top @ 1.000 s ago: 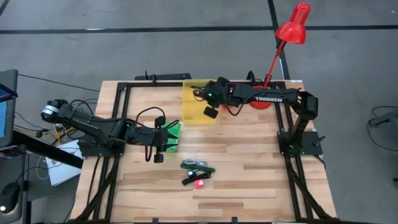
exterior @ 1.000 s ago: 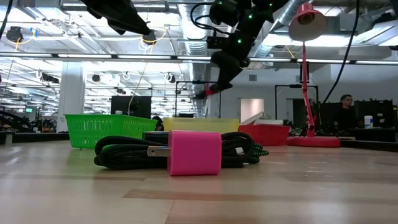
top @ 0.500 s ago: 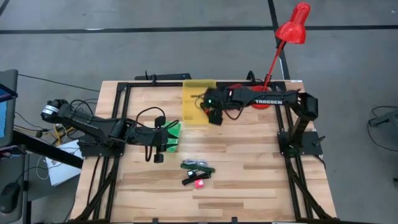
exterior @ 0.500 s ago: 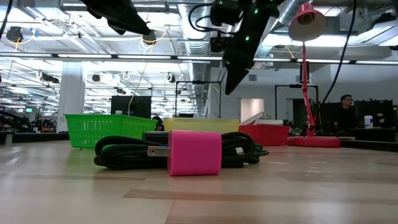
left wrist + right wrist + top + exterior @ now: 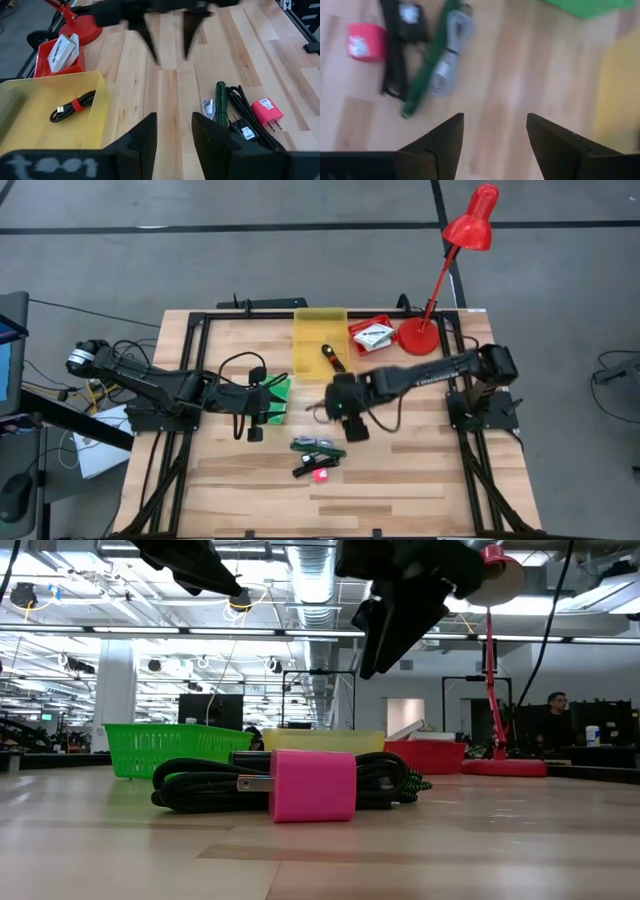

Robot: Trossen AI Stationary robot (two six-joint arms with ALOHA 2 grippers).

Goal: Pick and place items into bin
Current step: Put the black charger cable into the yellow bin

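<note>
A pile of items lies near the table's middle front: a pink plug (image 5: 320,475), a green cord (image 5: 427,75), a black cord (image 5: 200,785) and a grey connector (image 5: 449,65). My right gripper (image 5: 352,428) hovers open just above and to the far side of the pile, touching nothing. A black cord with a red tie (image 5: 72,106) lies in the yellow bin (image 5: 305,340). White packets (image 5: 60,50) rest in the red bin (image 5: 374,334). My left gripper (image 5: 262,405) waits open by the green bin (image 5: 278,392).
A red desk lamp (image 5: 440,270) stands at the far right, beside the red bin. Bare wood lies to the right of the pile and along the table's front edge. Black frame rails (image 5: 470,460) run down both sides. A person (image 5: 556,725) stands far off in the room.
My right gripper has opened over the yellow bin and let go of the black cord with the red tie, which now lies inside. It then swung toward the table's near edge and down, and now hangs to the far side of the pile of items.
</note>
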